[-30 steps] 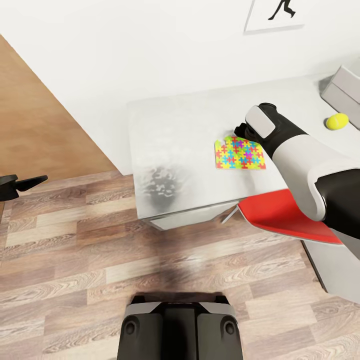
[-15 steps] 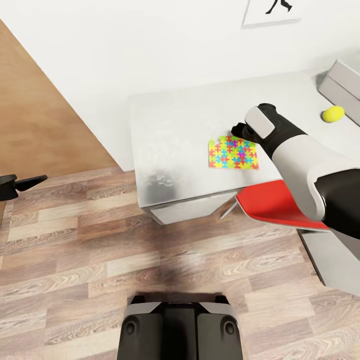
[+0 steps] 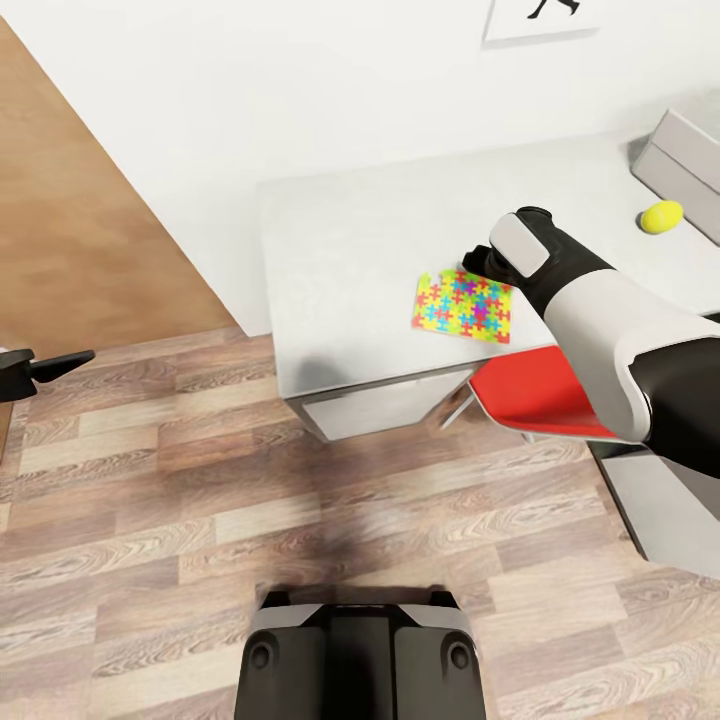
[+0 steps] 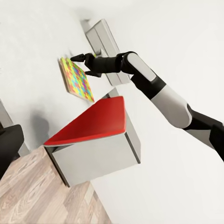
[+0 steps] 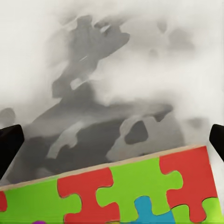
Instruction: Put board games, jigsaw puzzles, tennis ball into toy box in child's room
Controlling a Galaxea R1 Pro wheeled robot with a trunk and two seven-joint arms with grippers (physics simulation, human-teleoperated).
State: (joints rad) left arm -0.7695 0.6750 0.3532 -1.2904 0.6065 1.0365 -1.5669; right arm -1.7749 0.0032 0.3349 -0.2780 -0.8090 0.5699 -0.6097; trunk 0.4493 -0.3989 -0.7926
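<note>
One jigsaw puzzle (image 3: 462, 305), a thin mosaic square, lies flat on the table (image 3: 350, 240) close to its front edge. My right gripper (image 3: 478, 258) is down at the puzzle's far edge. In the right wrist view the gripper (image 5: 112, 142) is open, its fingertips (image 5: 9, 144) spread wide over bare table, with the puzzle (image 5: 140, 191) just before them. The left wrist view shows that gripper (image 4: 81, 63) at the puzzle (image 4: 77, 80) too. The tennis ball (image 3: 661, 216) rests further right, beside the grey toy box (image 3: 690, 165). My left gripper (image 3: 45, 366) hangs over the floor, far left.
A red chair seat (image 3: 535, 395) juts out under the table's front edge, just below my right arm. A grey unit (image 3: 660, 510) stands at the right. Wood-plank floor (image 3: 200, 480) lies between my base (image 3: 360, 650) and the table. A white wall backs the table.
The puzzle has slid toward the table's front edge and turned a little, the right gripper staying at its far edge. The whole view has shifted slightly. The left arm has not moved.
</note>
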